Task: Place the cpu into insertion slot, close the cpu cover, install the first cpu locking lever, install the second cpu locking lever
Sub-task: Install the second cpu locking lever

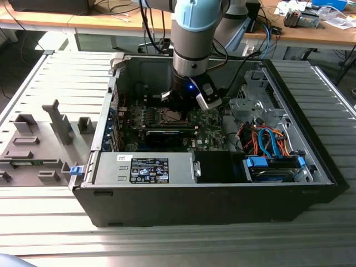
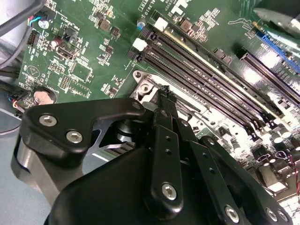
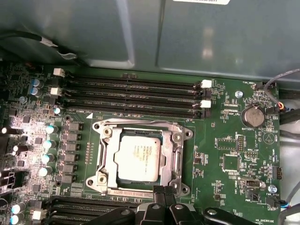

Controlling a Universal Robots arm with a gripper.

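In the first wrist view the cpu (image 3: 140, 157), a silver-grey square, lies flat in the insertion slot (image 3: 104, 179) on the green board. The cpu cover (image 3: 173, 159), a silvery frame, lies down around it with the chip showing through its window. My gripper (image 3: 161, 192) is shut with nothing between its tips, which sit together at the cover's edge. The second wrist view shows the black fingers (image 2: 165, 101) pressed together beside a metal corner of the slot (image 2: 145, 87). In the exterior view the gripper (image 1: 179, 107) hangs inside the open case just above the slot (image 1: 173, 117).
Long black memory slots (image 3: 136, 98) run beside the socket, with a coin cell (image 3: 253, 115) further along the board. A black graphics card (image 1: 167, 133) lies close to the socket. The case walls (image 1: 111, 94), power supply (image 1: 144, 167) and orange and blue cables (image 1: 267, 139) hem in the arm.
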